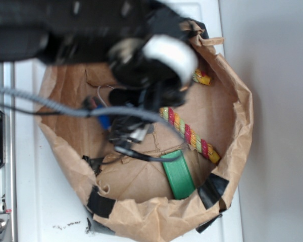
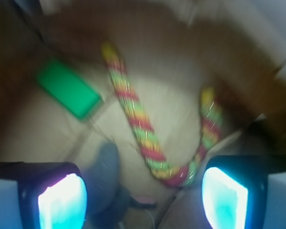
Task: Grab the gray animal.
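Gripper (image 2: pixel 143 191) jaws spread wide, holding nothing; gray animal (image 2: pixel 107 183) lies between them beside the striped rope cane (image 2: pixel 133 119).

Gray animal (image 2: pixel 107 164) sits low in the wrist view, left of centre: a soft, blurred gray lump, upper end rounded, darker toward the bottom edge with a hint of pink beside it. In the exterior view it's hidden.
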You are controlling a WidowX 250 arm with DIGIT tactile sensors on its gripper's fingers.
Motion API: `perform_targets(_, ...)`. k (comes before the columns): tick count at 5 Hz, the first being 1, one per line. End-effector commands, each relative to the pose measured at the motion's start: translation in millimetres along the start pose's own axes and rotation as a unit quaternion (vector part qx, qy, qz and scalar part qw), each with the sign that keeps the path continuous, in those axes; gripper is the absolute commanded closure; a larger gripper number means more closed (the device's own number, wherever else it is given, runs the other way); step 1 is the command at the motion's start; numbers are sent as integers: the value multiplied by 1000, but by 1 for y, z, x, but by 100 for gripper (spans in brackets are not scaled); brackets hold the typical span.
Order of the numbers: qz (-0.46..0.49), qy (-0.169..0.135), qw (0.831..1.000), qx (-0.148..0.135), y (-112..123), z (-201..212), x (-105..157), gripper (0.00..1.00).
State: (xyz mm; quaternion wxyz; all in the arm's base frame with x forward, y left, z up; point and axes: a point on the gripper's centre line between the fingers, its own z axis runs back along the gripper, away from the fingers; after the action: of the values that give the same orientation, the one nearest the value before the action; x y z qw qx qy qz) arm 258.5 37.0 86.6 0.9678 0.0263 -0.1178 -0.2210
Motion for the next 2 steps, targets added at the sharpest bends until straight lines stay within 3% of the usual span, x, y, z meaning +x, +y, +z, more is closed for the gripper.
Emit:
perform_targets(1,-55,39,997,33,22,-45,-33,0)
perform_targets(2,-79,144,986,-11,12,-58,-49,0)
